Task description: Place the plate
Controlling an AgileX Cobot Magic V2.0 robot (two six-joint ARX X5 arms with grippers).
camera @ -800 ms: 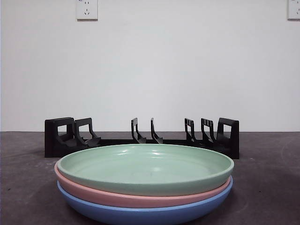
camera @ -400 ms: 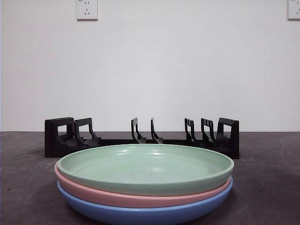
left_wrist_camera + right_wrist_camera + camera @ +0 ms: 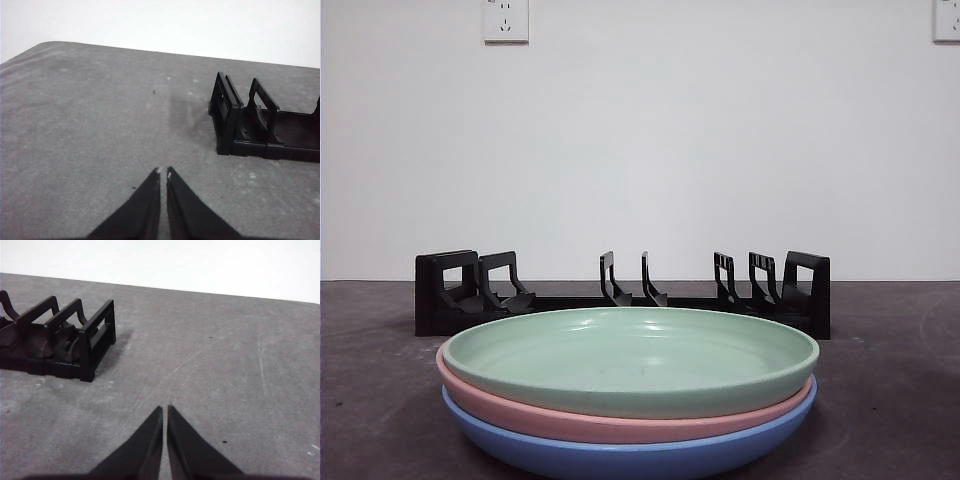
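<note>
Three plates are stacked near the camera in the front view: a green plate (image 3: 630,360) on top, a pink plate (image 3: 620,422) under it and a blue plate (image 3: 620,455) at the bottom. Behind the stack stands a black plate rack (image 3: 620,295) with empty slots. My left gripper (image 3: 163,172) is shut over bare table, to the side of the rack's end (image 3: 235,125). My right gripper (image 3: 164,409) is shut too, over bare table off the rack's other end (image 3: 95,340). Neither gripper shows in the front view.
The grey tabletop (image 3: 890,390) runs back to a white wall with power sockets (image 3: 506,20). The table's rounded corner (image 3: 45,45) shows in the left wrist view.
</note>
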